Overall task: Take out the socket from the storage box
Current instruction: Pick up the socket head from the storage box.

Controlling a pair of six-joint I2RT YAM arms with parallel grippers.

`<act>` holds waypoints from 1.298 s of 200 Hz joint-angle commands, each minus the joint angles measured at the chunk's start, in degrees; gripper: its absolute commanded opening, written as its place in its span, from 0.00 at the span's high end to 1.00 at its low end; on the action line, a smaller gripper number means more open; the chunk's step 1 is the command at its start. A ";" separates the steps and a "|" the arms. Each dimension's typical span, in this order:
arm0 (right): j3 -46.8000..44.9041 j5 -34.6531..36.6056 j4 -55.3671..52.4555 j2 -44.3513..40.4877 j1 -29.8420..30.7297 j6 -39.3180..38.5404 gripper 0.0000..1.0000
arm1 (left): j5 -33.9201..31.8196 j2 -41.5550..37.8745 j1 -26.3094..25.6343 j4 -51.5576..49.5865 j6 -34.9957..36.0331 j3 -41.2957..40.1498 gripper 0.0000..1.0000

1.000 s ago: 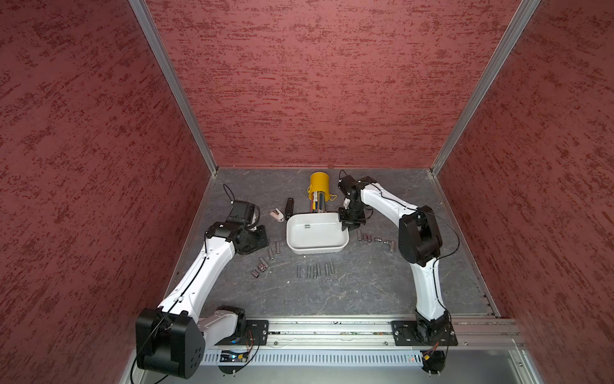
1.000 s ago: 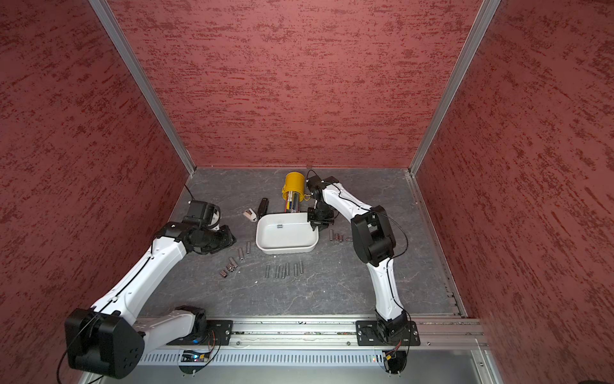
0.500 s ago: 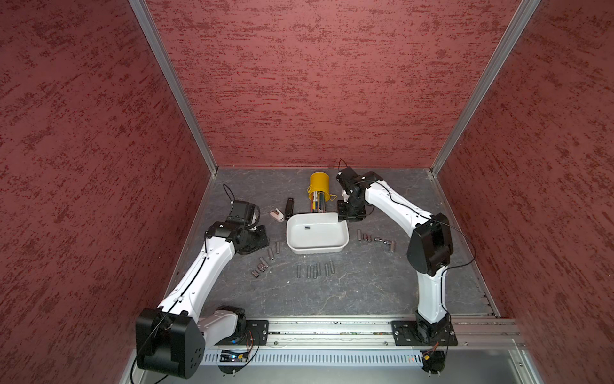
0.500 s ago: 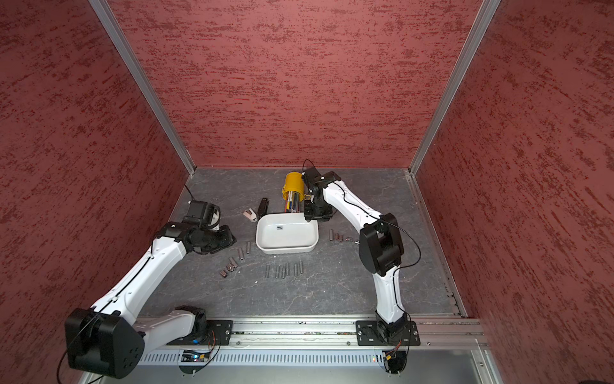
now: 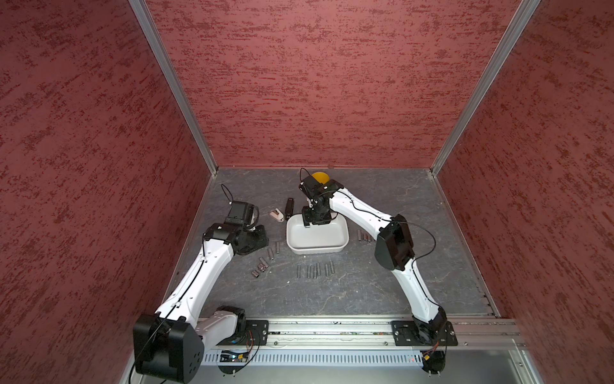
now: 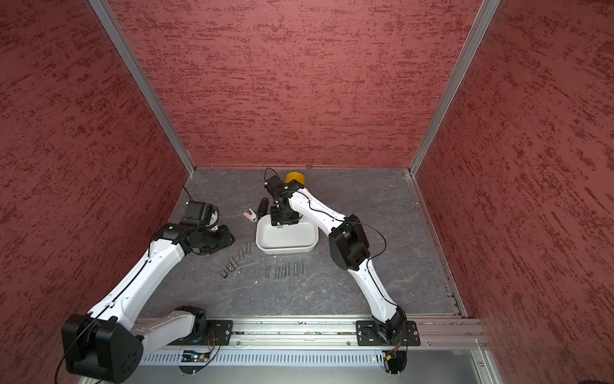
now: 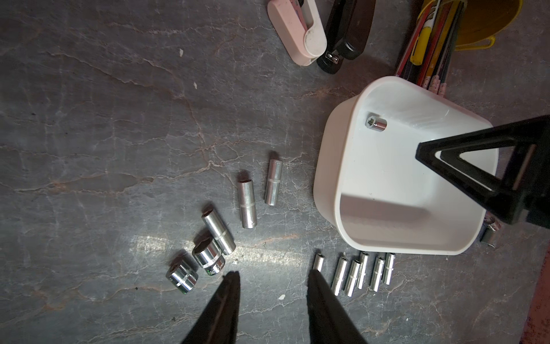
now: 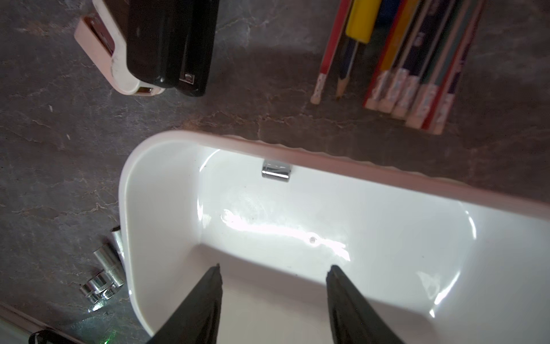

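My right gripper point(image 8: 275, 266) hung spread over the storage box point(image 8: 160, 214), socket point(image 8: 276, 172) at its eleven o'clock; left gripper point(image 7: 273, 272) gaped empty.

Both top views are evenly, softly lit, with wide-angle stretch at the edges. Glare streaks the storage box point(image 8: 154, 184) floor and the bench point(image 7: 166, 241); the right tool point(image 8: 273, 269) is dark and blurred up close.

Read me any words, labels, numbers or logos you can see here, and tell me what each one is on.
No text is legible.
Pencils: print along a dark barrel, blurred.
Black stapler: small emblem at its end, unreadable.
Large socket: green marking, too small to read.
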 commanded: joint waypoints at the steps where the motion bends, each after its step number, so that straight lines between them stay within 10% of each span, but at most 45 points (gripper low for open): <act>1: 3.09 2.34 1.12 1.66 0.37 1.51 0.40 | -1.88 -1.16 0.38 -1.03 -0.81 0.81 0.60; 259: 9.58 5.25 3.09 13.85 1.03 1.17 0.72 | -2.61 -1.56 1.08 -1.05 -0.80 0.49 0.59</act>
